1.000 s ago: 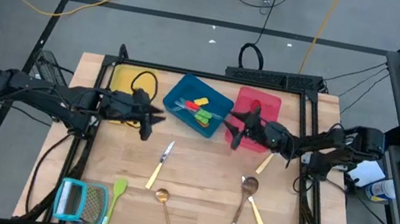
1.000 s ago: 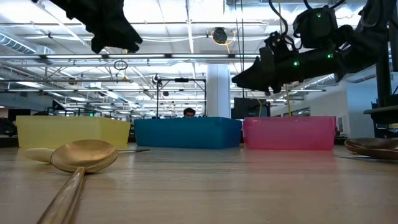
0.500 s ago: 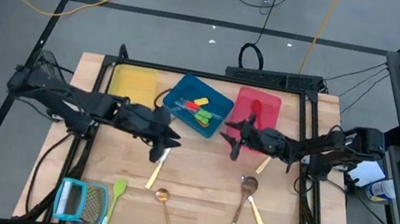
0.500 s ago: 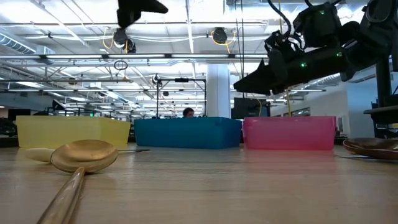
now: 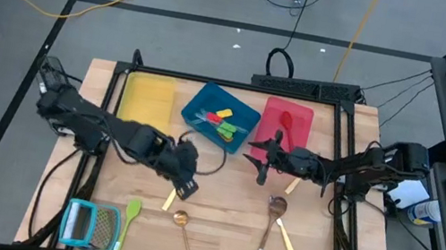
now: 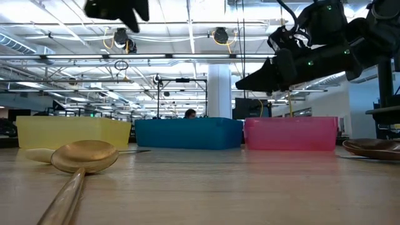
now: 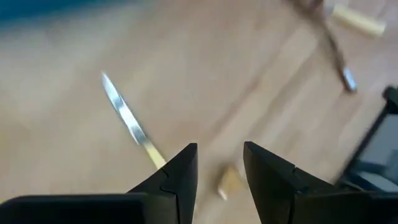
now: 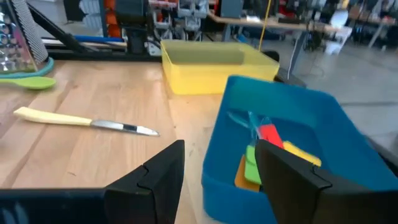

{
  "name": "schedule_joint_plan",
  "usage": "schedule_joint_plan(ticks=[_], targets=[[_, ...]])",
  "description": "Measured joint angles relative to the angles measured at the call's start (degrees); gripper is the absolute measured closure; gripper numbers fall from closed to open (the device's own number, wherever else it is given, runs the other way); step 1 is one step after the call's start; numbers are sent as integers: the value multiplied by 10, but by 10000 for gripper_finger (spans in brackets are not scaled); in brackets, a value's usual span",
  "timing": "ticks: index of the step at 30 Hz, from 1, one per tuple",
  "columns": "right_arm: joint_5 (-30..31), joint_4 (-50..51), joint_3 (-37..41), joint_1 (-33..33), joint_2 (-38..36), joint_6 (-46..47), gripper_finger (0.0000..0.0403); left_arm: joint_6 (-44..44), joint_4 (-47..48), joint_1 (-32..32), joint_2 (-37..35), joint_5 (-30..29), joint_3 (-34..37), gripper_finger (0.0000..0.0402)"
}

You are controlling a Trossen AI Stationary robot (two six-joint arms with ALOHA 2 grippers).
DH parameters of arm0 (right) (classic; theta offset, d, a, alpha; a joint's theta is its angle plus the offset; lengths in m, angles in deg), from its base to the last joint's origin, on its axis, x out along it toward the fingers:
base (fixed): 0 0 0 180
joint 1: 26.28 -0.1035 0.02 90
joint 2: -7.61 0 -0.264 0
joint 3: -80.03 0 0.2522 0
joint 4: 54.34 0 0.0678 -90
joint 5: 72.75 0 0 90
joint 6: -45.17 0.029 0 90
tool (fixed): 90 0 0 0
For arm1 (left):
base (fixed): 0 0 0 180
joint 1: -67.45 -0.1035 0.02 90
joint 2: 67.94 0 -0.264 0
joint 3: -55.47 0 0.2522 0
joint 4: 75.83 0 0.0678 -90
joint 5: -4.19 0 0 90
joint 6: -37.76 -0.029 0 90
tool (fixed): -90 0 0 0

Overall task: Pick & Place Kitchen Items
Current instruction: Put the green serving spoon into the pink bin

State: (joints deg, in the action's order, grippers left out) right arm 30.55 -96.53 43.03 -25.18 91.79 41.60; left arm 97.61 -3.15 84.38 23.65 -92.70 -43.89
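Knife (image 7: 132, 126) lies on the table just ahead of and below the left gripper (image 7: 219, 163), its long axis slanting across the spread, empty fingers; the right gripper (image 5: 264, 161), also spread, hovers farther off.

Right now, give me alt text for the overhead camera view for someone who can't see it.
Seen from above, the left end effector hovers over a cream-handled knife at mid-table, while the right end effector hangs by the blue tray. Yellow tray and red tray flank it; spoons and a green spatula lie nearer the front.
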Motion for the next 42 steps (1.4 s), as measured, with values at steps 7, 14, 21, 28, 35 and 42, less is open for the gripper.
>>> schedule_joint_plan(ticks=[7,14,21,28,35,42], targets=[[1,-53,0,-1,0,-56,215,156,114,31,84,208,0,268],[0,-104,0,0,0,-109,213,190,205,76,153,308,0,268],[1,-132,0,0,0,-147,217,141,143,103,175,353,1,268],[1,-142,0,0,0,-171,218,153,146,123,175,372,34,268],[0,-145,0,0,0,-173,218,166,107,151,175,394,85,268],[0,-142,0,0,0,-168,219,175,49,154,175,403,154,268]])
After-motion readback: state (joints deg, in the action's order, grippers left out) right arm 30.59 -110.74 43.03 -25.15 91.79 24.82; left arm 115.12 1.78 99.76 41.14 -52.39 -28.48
